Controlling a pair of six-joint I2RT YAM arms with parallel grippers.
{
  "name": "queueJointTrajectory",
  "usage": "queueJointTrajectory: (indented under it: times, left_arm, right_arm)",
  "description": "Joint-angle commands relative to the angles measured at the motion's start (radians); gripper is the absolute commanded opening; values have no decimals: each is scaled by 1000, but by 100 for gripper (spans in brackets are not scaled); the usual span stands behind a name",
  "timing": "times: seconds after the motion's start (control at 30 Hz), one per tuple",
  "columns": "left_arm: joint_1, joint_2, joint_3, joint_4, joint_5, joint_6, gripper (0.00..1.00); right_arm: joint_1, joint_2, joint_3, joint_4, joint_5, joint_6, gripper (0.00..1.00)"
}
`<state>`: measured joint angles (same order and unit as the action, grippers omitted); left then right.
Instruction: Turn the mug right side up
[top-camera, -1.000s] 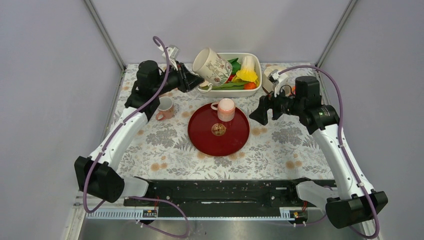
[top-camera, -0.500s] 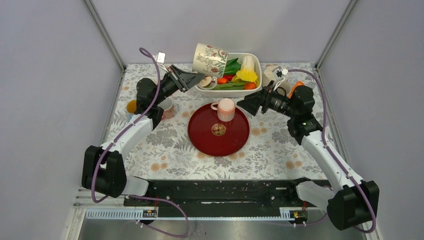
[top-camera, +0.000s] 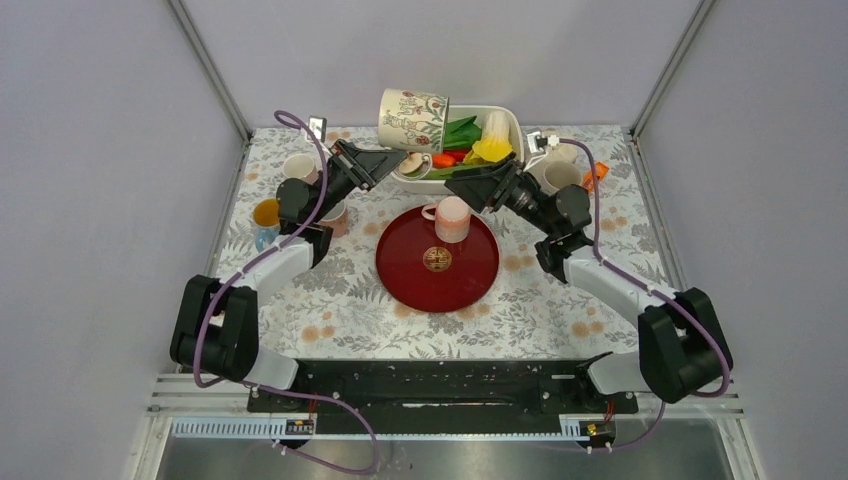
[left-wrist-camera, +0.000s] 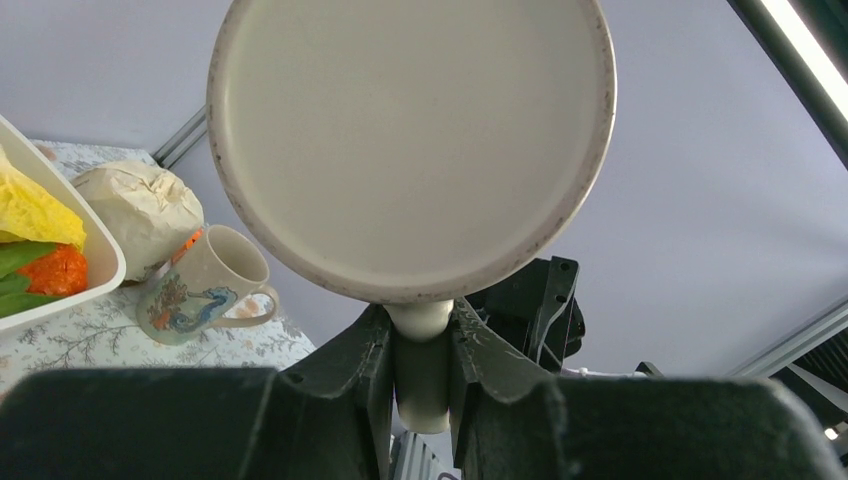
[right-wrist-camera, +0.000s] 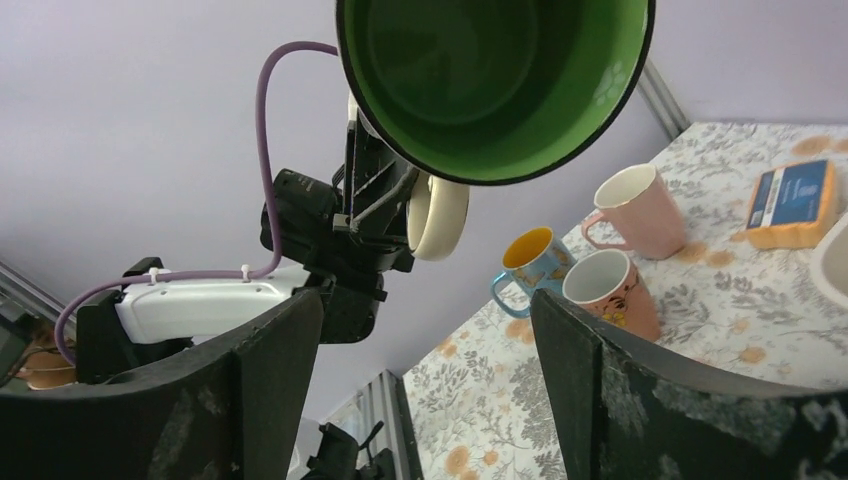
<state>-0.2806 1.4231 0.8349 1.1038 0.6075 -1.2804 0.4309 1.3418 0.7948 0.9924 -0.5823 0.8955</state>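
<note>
The mug (top-camera: 413, 118), cream with a floral print, hangs in the air over the white bin, lying about on its side. My left gripper (top-camera: 397, 163) is shut on its handle (left-wrist-camera: 421, 372). The left wrist view is filled by the mug's flat cream base (left-wrist-camera: 410, 140). From the right wrist I look into its green inside (right-wrist-camera: 495, 70), and its handle (right-wrist-camera: 440, 215) sits in the left gripper (right-wrist-camera: 350, 235). My right gripper (top-camera: 462, 181) stands open just right of and below the mug, its fingers (right-wrist-camera: 275, 370) wide apart with nothing between them.
A red tray (top-camera: 470, 275) lies mid-table with a pink cup (top-camera: 451, 218) on it. The white bin (top-camera: 512, 125) holds toy vegetables. Three mugs (top-camera: 266, 213) (top-camera: 300, 167) (top-camera: 335, 212) stand at the left. Another mug (top-camera: 560, 175) and a bag (left-wrist-camera: 140, 205) are at the right.
The left arm has swung the mug higher and turned it onto its side. The right arm has come in leftward toward the mug's mouth, its jaws narrowing slightly.
</note>
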Motion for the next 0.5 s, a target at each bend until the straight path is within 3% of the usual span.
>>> queueJointTrajectory:
  times: [0.0, 0.47]
  left_arm:
    - [-16, 10, 29, 302, -72, -8, 0]
    - [-102, 59, 16, 357, -57, 32, 0]
  right_arm:
    - [44, 50, 44, 146, 56, 43, 84]
    - [64, 100, 52, 145, 93, 19, 75]
